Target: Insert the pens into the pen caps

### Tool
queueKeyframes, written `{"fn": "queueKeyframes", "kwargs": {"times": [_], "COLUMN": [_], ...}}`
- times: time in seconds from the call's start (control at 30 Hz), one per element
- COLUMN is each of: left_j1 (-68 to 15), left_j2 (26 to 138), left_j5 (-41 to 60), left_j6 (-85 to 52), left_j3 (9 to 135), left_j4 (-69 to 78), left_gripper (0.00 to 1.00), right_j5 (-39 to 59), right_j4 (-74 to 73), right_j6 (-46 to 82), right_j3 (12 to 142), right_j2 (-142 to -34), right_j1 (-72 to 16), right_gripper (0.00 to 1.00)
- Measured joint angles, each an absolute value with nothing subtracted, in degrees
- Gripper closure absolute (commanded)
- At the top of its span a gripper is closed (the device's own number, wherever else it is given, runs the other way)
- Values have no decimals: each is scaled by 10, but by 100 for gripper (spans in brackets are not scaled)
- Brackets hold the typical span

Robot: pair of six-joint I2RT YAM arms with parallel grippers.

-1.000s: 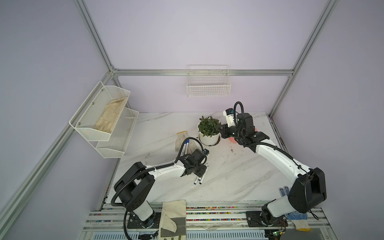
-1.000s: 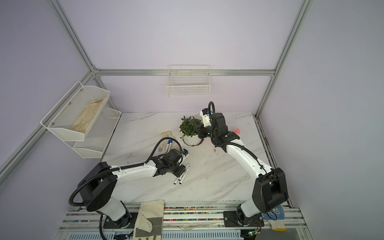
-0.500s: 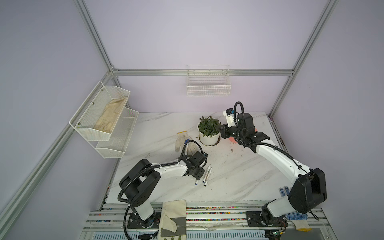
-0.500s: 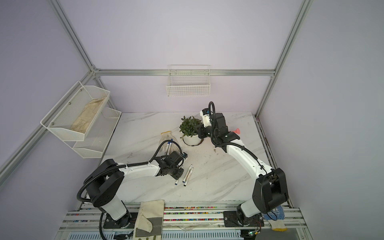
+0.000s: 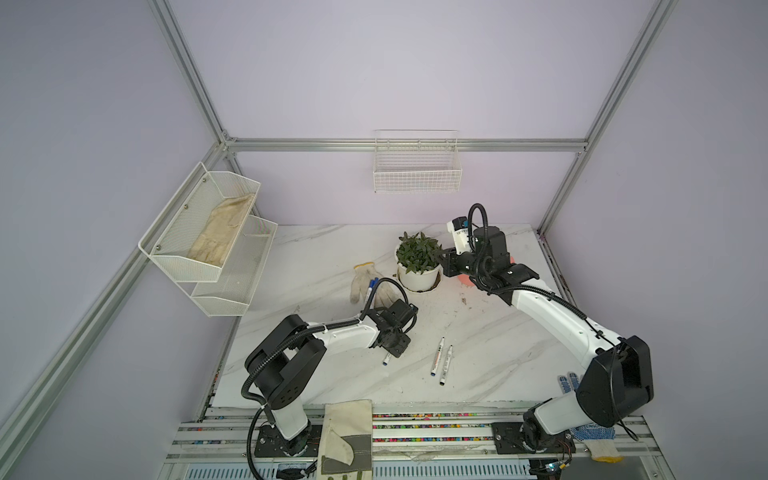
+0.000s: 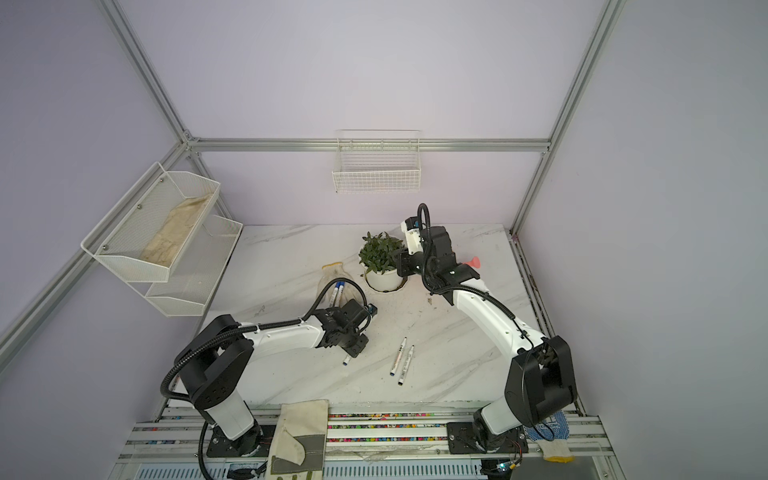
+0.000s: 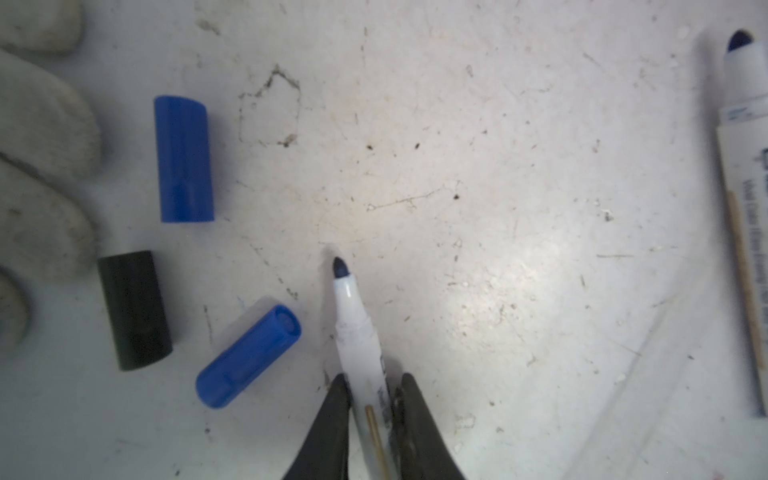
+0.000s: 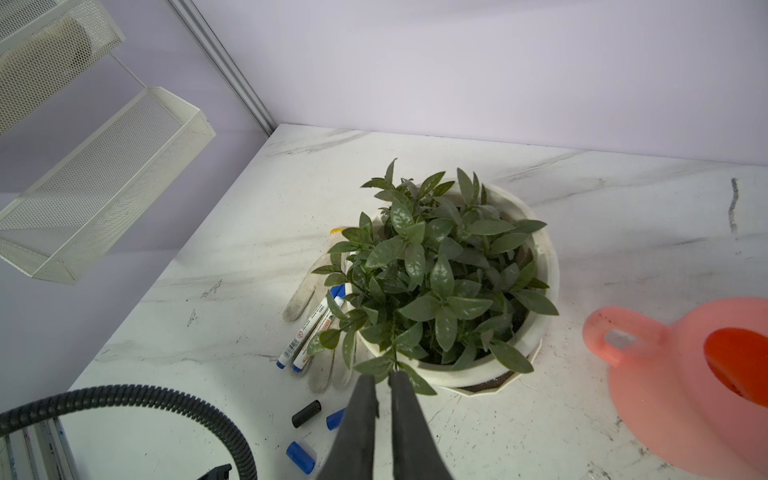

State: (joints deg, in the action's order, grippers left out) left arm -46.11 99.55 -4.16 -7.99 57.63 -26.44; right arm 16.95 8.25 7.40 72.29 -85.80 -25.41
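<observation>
In the left wrist view my left gripper [image 7: 372, 382] is shut on a white pen [image 7: 359, 345] whose bare blue tip points away from the jaws, low over the table. Beside that tip lie three pen caps: a blue one [image 7: 248, 356], a black one [image 7: 134, 309] and another blue one [image 7: 183, 160]. In a top view two uncapped pens [image 5: 437, 356] [image 5: 446, 365] lie side by side to the right of the left gripper [image 5: 395, 347]. Two capped pens [image 5: 372, 286] rest on a glove. My right gripper [image 8: 383, 376] is slightly open and empty, hovering next to the plant.
A potted plant [image 5: 417, 278] stands at mid-back with a white work glove [image 5: 361, 282] to its left and a pink watering can [image 8: 685, 374] to its right. A two-tier mesh shelf [image 5: 208, 232] hangs on the left wall, a wire basket [image 5: 417, 166] on the back wall.
My left gripper has closed on one pen. The two other loose pens now lie farther to the right of it. The right arm has not moved.
</observation>
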Motion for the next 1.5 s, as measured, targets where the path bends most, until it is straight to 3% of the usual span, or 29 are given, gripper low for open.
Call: {"fn": "queueKeyframes", "kwargs": {"times": [0.1, 0.63, 0.7, 0.9, 1.03, 1.5], "left_j1": [-461, -443, -437, -420, -409, -386], "left_j2": [997, 957, 947, 936, 929, 782], "left_j5": [-40, 0, 2, 7, 8, 11], "left_j6": [-75, -80, -83, -89, -88, -88], "left_j3": [582, 585, 588, 597, 597, 592], "left_j4": [-268, -180, -163, -115, -99, -94], "left_gripper": [100, 100, 100, 100, 100, 100], "right_j5": [166, 112, 97, 36, 27, 71], "right_j4": [83, 87, 102, 262, 384, 529], "right_j6": [74, 112, 133, 175, 202, 418], "right_j3": [722, 716, 704, 669, 625, 415], "right_j2": [-858, -856, -852, -841, -829, -699], "right_j1": [-254, -237, -217, -153, -150, -115], "right_gripper": [87, 82, 76, 41, 28, 17]}}
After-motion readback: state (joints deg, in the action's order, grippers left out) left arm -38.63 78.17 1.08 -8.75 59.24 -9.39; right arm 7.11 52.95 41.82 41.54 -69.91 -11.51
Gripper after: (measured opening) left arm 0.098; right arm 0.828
